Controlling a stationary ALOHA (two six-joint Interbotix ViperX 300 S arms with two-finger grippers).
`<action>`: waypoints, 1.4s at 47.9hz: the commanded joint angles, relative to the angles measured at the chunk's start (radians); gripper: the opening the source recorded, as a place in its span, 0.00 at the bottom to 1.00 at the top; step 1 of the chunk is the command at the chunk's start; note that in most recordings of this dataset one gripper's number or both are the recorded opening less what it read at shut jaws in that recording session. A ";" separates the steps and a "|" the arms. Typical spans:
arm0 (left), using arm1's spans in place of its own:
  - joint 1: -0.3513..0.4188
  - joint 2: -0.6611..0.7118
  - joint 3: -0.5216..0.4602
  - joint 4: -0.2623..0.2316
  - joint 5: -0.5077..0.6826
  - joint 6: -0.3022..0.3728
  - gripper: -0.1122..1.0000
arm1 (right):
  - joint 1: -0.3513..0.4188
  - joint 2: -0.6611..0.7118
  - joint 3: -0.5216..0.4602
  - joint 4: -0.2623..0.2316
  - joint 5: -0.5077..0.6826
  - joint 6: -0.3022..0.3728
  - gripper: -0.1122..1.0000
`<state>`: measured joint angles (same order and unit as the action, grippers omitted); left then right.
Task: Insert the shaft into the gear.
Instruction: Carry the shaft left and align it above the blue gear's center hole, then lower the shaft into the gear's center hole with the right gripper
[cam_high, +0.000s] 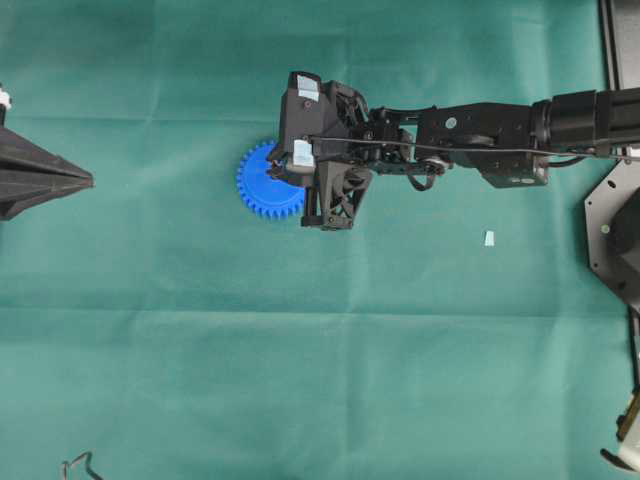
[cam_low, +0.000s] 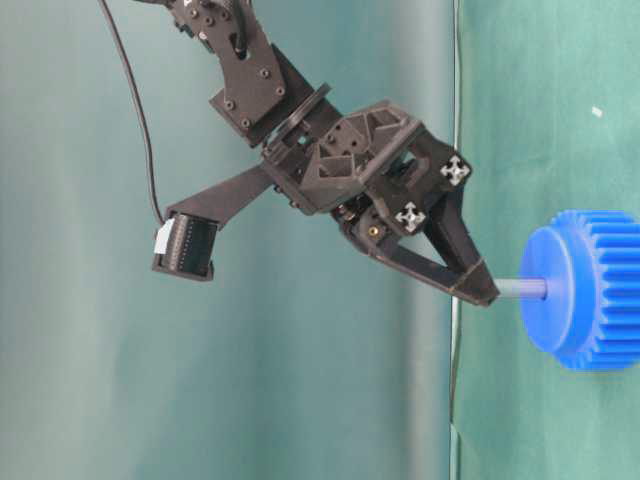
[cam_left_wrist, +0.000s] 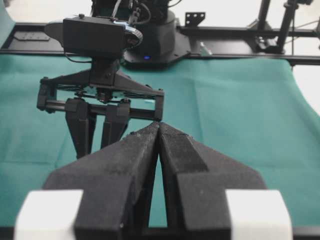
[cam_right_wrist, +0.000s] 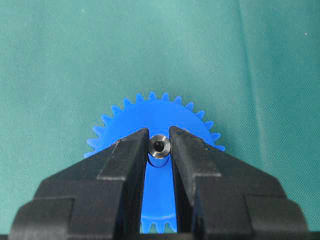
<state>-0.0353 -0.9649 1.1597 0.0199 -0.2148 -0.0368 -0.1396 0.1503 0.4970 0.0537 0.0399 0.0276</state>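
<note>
One green cloth (cam_high: 200, 380) across tabletop

Green cloth (cam_high: 200, 380) covers the table; black frame (cam_left_wrist: 240, 57) behind.

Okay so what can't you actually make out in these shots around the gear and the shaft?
- Overhead: the right gripper covers the gear centre.
- Table-level: the shaft enters the hub; how deep is hidden.
- Right wrist: the fingers cover the shaft's sides.
- Overhead: the pale scrap is too small to identify.
</note>
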 joint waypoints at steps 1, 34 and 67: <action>-0.002 0.008 -0.025 0.002 -0.005 0.000 0.12 | 0.002 -0.014 -0.005 0.003 -0.023 0.000 0.25; -0.002 0.006 -0.025 0.002 -0.005 0.000 0.12 | 0.002 0.055 0.006 0.002 -0.092 -0.002 0.25; -0.002 0.008 -0.025 0.002 -0.005 0.000 0.12 | 0.002 0.055 0.003 0.003 -0.103 0.000 0.81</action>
<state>-0.0353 -0.9649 1.1597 0.0184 -0.2148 -0.0368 -0.1396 0.2209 0.5123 0.0537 -0.0460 0.0245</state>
